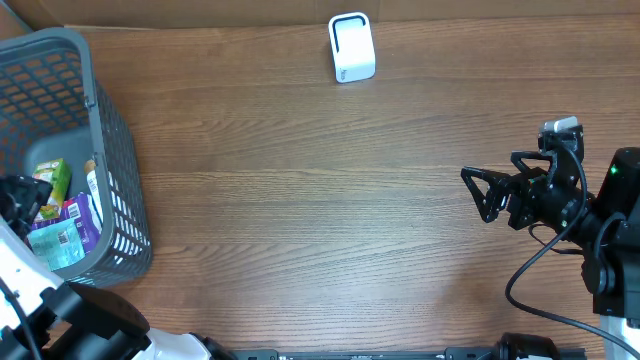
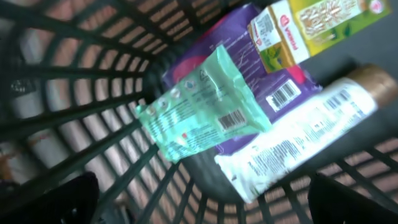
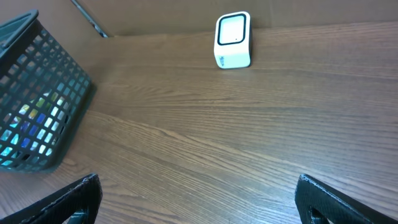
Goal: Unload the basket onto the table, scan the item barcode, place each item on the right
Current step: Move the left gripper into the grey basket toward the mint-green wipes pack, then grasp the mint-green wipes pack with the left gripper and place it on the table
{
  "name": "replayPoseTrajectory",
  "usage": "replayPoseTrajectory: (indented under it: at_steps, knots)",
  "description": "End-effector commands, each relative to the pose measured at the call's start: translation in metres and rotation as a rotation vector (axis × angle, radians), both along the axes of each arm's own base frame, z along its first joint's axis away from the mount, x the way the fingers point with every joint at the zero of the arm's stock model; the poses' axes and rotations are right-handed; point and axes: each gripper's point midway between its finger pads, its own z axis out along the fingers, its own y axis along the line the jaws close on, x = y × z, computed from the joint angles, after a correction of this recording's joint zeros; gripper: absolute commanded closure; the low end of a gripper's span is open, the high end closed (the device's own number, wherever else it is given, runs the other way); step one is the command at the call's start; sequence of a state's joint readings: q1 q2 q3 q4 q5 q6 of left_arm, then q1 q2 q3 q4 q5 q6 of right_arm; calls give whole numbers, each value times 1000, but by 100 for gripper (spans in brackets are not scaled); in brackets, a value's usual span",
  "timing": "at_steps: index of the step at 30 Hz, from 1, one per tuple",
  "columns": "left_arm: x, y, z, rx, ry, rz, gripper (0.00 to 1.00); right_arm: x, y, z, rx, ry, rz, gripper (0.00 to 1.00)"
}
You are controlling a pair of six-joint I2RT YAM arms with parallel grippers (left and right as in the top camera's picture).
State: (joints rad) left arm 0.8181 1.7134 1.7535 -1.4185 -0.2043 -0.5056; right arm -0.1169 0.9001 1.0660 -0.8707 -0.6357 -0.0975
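Several packaged items lie in the grey basket (image 1: 120,150) at the table's left: a mint green packet (image 2: 199,109) with a barcode facing up, a purple pouch (image 2: 267,74), a white tube (image 2: 298,140) and a green and yellow carton (image 2: 311,25). My left gripper (image 2: 205,211) hangs open over them inside the basket, touching nothing; it also shows in the overhead view as the left gripper (image 1: 22,200). The white scanner (image 1: 352,47) stands at the table's far edge. My right gripper (image 1: 480,195) is open and empty over the table's right side, facing the scanner (image 3: 233,40).
The basket (image 3: 37,99) has tall lattice walls around the left gripper. Bare wooden tabletop (image 1: 300,200) stretches between basket, scanner and right arm. A cable (image 1: 530,270) loops beside the right arm.
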Motion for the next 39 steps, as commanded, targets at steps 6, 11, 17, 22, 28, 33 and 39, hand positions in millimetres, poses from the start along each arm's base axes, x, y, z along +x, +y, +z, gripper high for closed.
replayPoseTrajectory:
  at_steps: [6, 11, 17, 22, 28, 33, 39]
  knots:
    - [5, 0, -60, -35, 19, -61, 2, 7, 0, -3, -7, 23, 5, 0]
    - [3, -2, -83, -43, 29, -66, 3, 10, -1, -7, -5, 40, 5, 0]
    - [4, -3, -110, -39, 23, -96, 4, 10, -1, -8, -5, 41, 5, 0]
    - [3, -7, -124, -54, 22, -113, 13, 10, -1, -8, -5, 42, 5, 0]
    - [5, -8, -123, -60, 8, -116, 68, 11, -1, -9, -4, 47, 5, 0]
    - [19, -8, -104, -70, -46, -131, 96, 13, -1, -11, -3, 57, 5, 0]
    - [40, 1, -47, -36, -131, -149, 96, 14, -1, -14, -2, 66, 5, 0]
